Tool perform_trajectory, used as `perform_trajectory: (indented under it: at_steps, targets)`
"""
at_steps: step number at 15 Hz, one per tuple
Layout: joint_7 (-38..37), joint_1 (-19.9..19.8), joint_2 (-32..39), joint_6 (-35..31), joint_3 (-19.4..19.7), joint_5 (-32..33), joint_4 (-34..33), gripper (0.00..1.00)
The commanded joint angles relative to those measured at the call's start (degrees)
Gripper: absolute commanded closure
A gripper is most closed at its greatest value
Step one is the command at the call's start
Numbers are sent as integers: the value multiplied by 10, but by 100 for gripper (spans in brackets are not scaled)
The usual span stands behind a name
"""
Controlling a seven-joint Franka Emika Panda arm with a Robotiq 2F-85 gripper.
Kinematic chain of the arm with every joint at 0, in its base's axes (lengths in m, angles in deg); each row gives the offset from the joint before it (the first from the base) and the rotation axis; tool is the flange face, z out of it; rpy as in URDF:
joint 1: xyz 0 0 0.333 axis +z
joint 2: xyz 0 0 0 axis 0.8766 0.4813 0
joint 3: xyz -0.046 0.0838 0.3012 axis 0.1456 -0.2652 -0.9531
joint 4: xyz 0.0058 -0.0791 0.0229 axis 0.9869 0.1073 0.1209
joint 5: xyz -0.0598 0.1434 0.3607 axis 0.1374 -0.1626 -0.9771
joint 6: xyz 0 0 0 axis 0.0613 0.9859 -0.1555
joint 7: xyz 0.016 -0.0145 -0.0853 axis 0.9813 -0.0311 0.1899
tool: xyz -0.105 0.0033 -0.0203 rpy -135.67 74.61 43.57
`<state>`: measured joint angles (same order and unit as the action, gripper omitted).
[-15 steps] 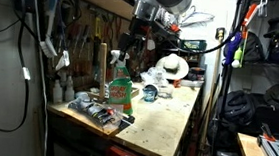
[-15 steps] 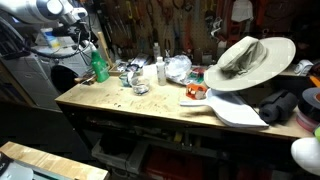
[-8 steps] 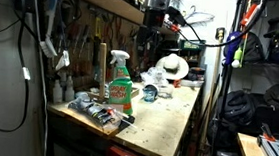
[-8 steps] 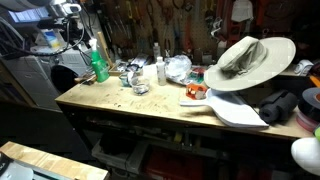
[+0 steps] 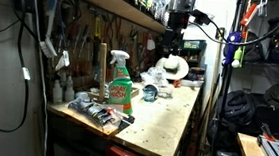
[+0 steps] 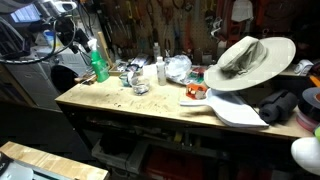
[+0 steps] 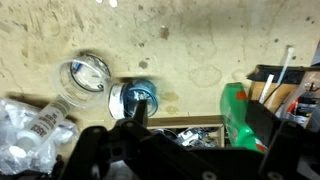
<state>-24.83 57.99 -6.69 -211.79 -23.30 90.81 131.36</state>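
Observation:
My gripper (image 7: pixel 200 113) hangs high above the wooden workbench (image 5: pixel 167 115), its two fingers apart with nothing between them. In the exterior views it is up near the shelf (image 5: pixel 177 18) and at the top left (image 6: pixel 72 30). Below it in the wrist view are a green spray bottle (image 7: pixel 238 115), a blue see-through jar (image 7: pixel 135 100), a clear round container (image 7: pixel 86 75), a bottle and a crumpled plastic bag (image 7: pixel 35 130). The spray bottle stands upright in both exterior views (image 5: pixel 121 87) (image 6: pixel 99 65). Nothing touches the gripper.
A wide-brimmed hat (image 6: pixel 245 58) rests on a white dustpan at one end of the bench, and it shows in another exterior view (image 5: pixel 171 65). A white bottle (image 6: pixel 160 70), crumpled plastic (image 6: pixel 178 68) and a tray of small parts (image 5: pixel 99 113) also sit there. Tools hang on the wall behind.
The arm has swung sideways above the bench. The objects on the bench have not moved.

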Motion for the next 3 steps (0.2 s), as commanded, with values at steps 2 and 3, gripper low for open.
perform_trajectory:
  at_steps: [2,3]
  targets:
    - [11,-12,-19,2,12,-1,18,0]
    - [12,-13,-23,2,14,-1,22,0]
